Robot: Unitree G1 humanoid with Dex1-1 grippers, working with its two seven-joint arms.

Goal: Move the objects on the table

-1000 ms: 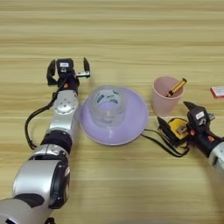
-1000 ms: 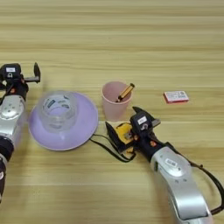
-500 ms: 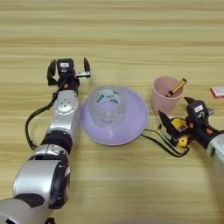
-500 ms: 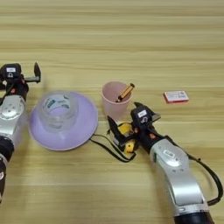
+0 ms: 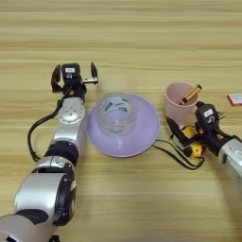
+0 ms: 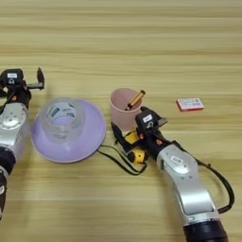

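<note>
Tape measure (image 6: 133,146) half under right pincer (image 6: 126,142)

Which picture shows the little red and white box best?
The right eye view: the red and white box lies whole on the table, right of the pink cup. The left eye view catches only part of it, cut by the right edge.

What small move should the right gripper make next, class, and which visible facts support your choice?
Probably move further forward, to bring the pink cup between the fingers: the right gripper reaches over the yellow-and-black tape measure towards the cup, its fingers open and not yet clamped. The left gripper rests open, far off.
</note>
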